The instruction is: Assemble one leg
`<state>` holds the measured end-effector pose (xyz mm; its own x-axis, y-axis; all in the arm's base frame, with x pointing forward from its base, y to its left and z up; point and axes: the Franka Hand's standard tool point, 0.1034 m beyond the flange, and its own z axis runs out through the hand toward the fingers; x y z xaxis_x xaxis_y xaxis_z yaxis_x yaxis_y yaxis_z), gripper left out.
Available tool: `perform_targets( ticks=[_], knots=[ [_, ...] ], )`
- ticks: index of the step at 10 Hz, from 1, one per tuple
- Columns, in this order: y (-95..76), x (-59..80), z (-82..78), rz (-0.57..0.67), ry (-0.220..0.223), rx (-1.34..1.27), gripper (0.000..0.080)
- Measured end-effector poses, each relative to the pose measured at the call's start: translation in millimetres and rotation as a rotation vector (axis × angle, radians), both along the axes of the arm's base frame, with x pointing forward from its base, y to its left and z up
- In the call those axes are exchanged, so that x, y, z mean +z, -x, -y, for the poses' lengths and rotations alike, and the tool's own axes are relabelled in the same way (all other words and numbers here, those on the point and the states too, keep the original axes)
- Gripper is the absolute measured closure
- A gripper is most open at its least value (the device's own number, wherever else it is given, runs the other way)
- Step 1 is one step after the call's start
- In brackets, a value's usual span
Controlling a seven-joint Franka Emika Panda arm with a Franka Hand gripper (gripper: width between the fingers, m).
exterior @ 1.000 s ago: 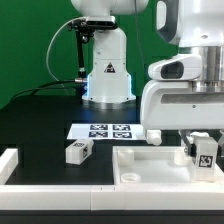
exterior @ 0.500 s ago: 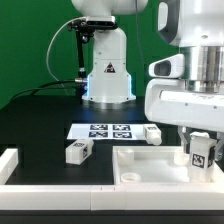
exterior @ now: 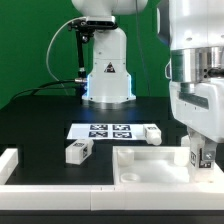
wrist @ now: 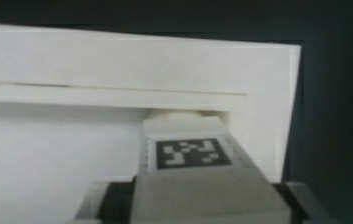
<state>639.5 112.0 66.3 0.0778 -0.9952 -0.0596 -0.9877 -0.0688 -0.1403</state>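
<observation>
The leg, a black-and-white square tag on its face, is pinched in the claw over the white panel at the exterior view's right. The arm hangs vertically there. Another leg lies on the black worktop, near the marker board.

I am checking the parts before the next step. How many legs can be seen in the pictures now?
3. One leg lies loose on the black table. A second leg lies beside the marker board. A third leg is in the gripper, over the white panel. Others may be hidden.
</observation>
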Motion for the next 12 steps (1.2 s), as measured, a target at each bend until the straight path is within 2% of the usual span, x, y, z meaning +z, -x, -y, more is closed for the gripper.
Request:
perform_targets(
  ticks=[1,2,3,4,6,9,10,11,12],
  knots=[
    [0.8,-0.8,0.0,0.001,0.011,0.067,0.0505],
    [2.9,-1.4,-0.7,-0.006,0.040,0.239,0.0287],
    [0.5,0.8,-0.6,0.009,0.066,0.443,0.0189],
    [0.3,2.0,-2.4,0.012,0.084,0.631,0.0189],
    [3.6,-0.1,-3.8,0.015,0.103,0.847,0.0158],
    [3.2,-0.1,-1.7,0.026,0.124,1.012,0.0151],
    [2.7,0.1,-0.8,0.029,0.142,1.105,0.0151],
    [0.3,1.9,1.4,0.034,0.188,1.326,0.0151],
    [-1.2,3.0,1.6,0.040,0.191,1.358,0.0151]
  ],
)
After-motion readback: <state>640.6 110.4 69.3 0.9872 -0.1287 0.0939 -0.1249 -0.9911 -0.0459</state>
